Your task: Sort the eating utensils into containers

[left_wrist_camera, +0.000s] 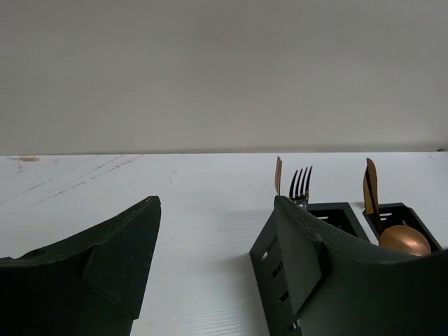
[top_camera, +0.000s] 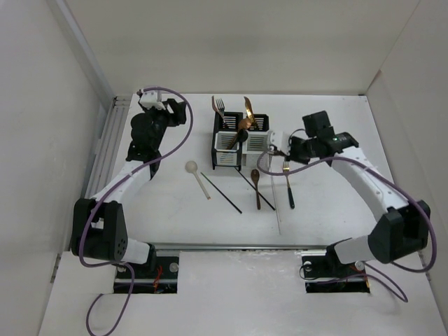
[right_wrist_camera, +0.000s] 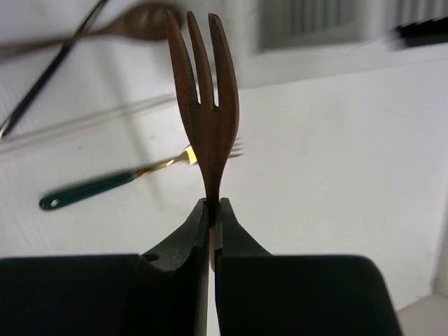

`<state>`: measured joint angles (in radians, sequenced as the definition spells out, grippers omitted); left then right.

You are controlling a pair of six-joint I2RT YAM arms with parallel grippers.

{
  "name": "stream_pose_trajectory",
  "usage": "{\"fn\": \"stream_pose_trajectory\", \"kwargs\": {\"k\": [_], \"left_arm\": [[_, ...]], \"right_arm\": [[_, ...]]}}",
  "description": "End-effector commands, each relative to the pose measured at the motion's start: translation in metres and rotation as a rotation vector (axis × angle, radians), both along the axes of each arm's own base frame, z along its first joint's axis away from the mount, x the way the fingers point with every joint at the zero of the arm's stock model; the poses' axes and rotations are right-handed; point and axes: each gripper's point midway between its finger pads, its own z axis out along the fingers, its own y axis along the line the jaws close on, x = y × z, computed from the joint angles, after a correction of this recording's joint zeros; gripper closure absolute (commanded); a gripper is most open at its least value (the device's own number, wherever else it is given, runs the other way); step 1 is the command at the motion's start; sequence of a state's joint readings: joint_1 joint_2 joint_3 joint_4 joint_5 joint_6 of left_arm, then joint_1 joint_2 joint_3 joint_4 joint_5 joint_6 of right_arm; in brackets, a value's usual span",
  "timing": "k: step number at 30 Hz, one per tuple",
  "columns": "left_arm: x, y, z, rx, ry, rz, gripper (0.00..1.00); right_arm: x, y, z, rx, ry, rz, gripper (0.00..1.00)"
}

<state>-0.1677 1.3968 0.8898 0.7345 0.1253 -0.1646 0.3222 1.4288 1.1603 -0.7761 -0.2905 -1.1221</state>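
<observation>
- The right claw (right_wrist_camera: 212, 205) is clamped fully closed on the handle of a brown wooden fork (right_wrist_camera: 204, 105). The fork's three tines point away from the wrist camera.
- From overhead, this claw and its fork are just to the right of the two joined black-framed caddies with white perforated walls (top_camera: 228, 143), above the white table (top_camera: 189, 231).
- The left claw (left_wrist_camera: 213, 210) has its fingers spread wide with nothing between them. From overhead it is left of the caddies and apart from them.
- Standing upright in the caddies are a grey metal fork (top_camera: 220, 106) and a copper-coloured spoon (top_camera: 248, 108). A further brown utensil leans among them; its type cannot be told.
- Lying loose on the table in front of the caddies, from left to right:
  - a cream spoon (top_camera: 197, 176)
  - a long black chopstick (top_camera: 222, 193)
  - a brown wooden spoon (top_camera: 256, 187)
  - a thin white chopstick (top_camera: 275, 203)
  - a gold fork with a dark green handle (top_camera: 288, 183)
- The white chopstick lies between the wooden spoon and the green-handled fork.
</observation>
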Motion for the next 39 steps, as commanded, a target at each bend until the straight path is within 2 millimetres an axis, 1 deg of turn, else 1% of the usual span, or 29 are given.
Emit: {"fn": "stream_pose_trajectory", "kwargs": {"k": [1,2,3,4,5,6,7,9,10,11,12,13,14,15,17,18,20,21,22,23,24,26,28,29,30,31,36,37,39], "left_arm": [[-0.006,0.013,0.019,-0.003,-0.051,0.058,0.37],[-0.006,0.015,0.016,-0.002,-0.039,0.067,0.37],[-0.006,0.015,0.016,0.007,-0.041,0.068,0.37],[-0.006,0.015,0.012,0.010,-0.027,0.068,0.37],[-0.006,0.017,0.009,0.012,-0.013,0.077,0.37],[-0.006,0.017,0.007,0.013,-0.004,0.077,0.37],[-0.006,0.017,0.004,0.016,0.006,0.077,0.37],[-0.007,0.018,-0.005,0.012,0.045,0.085,0.37],[-0.007,0.018,-0.008,0.014,0.057,0.085,0.37],[-0.009,0.019,-0.006,0.014,0.055,0.085,0.37],[-0.010,0.019,-0.010,0.017,0.070,0.085,0.37],[-0.011,0.021,-0.006,0.015,0.062,0.094,0.37],[-0.013,0.022,-0.003,0.025,0.058,0.095,0.37],[-0.013,0.027,-0.006,0.039,0.066,0.121,0.37],[-0.018,0.032,0.002,0.047,0.053,0.145,0.37],[-0.019,0.034,-0.005,0.060,0.070,0.154,0.37],[-0.024,0.040,-0.004,0.072,0.071,0.178,0.37],[-0.025,0.040,-0.013,0.078,0.094,0.177,0.37],[-0.026,0.042,-0.019,0.080,0.105,0.188,0.37],[-0.028,0.042,-0.018,0.081,0.108,0.188,0.37],[-0.028,0.042,-0.018,0.081,0.108,0.188,0.37],[-0.029,0.042,-0.025,0.086,0.126,0.187,0.37],[-0.029,0.042,-0.025,0.086,0.126,0.187,0.37],[-0.029,0.042,-0.025,0.077,0.128,0.187,0.37],[-0.029,0.042,-0.025,0.077,0.128,0.187,0.37],[-0.029,0.042,-0.025,0.077,0.128,0.187,0.37],[-0.029,0.042,-0.025,0.077,0.128,0.187,0.37],[-0.029,0.042,-0.025,0.077,0.128,0.187,0.37],[-0.029,0.040,-0.025,0.077,0.128,0.178,0.37]], "right_arm": [[0.020,0.038,0.108,0.268,-0.227,0.036,1.00],[0.022,0.053,0.142,0.366,-0.282,0.074,1.00],[0.034,0.066,0.175,0.461,-0.393,0.098,1.00],[0.033,0.077,0.205,0.599,-0.409,0.067,1.00],[0.044,0.092,0.250,0.753,-0.565,0.119,1.00],[0.041,0.094,0.231,0.804,-0.450,0.051,1.00],[0.048,0.109,0.281,1.010,-0.555,0.053,1.00],[0.061,0.128,0.298,1.161,-0.583,0.024,1.00],[0.063,0.135,0.329,1.252,-0.653,0.056,1.00],[0.089,0.154,0.305,1.271,-0.575,0.018,1.00],[0.102,0.161,0.305,1.292,-0.575,-0.008,1.00],[0.104,0.176,0.317,1.317,-0.588,0.029,1.00],[0.120,0.189,0.299,1.338,-0.567,0.022,1.00],[0.128,0.192,0.295,1.358,-0.565,0.015,1.00],[0.135,0.201,0.288,1.413,-0.552,0.006,1.00],[0.144,0.207,0.268,1.417,-0.495,-0.019,1.00],[0.147,0.217,0.255,1.404,-0.463,-0.014,1.00],[0.149,0.225,0.239,1.383,-0.422,-0.027,1.00],[0.150,0.227,0.233,1.376,-0.410,-0.022,1.00],[0.151,0.228,0.230,1.367,-0.397,-0.030,1.00],[0.151,0.234,0.219,1.352,-0.368,-0.038,1.00],[0.154,0.232,0.204,1.335,-0.350,-0.078,1.00],[0.157,0.229,0.185,1.312,-0.327,-0.121,1.00],[0.161,0.229,0.170,1.290,-0.305,-0.153,1.00],[0.162,0.228,0.166,1.280,-0.296,-0.171,1.00],[0.164,0.229,0.149,1.252,-0.261,-0.194,1.00],[0.171,0.222,0.122,1.204,-0.234,-0.287,0.99],[0.173,0.221,0.122,1.204,-0.240,-0.297,0.98],[0.176,0.220,0.114,1.186,-0.241,-0.312,0.96]]}}
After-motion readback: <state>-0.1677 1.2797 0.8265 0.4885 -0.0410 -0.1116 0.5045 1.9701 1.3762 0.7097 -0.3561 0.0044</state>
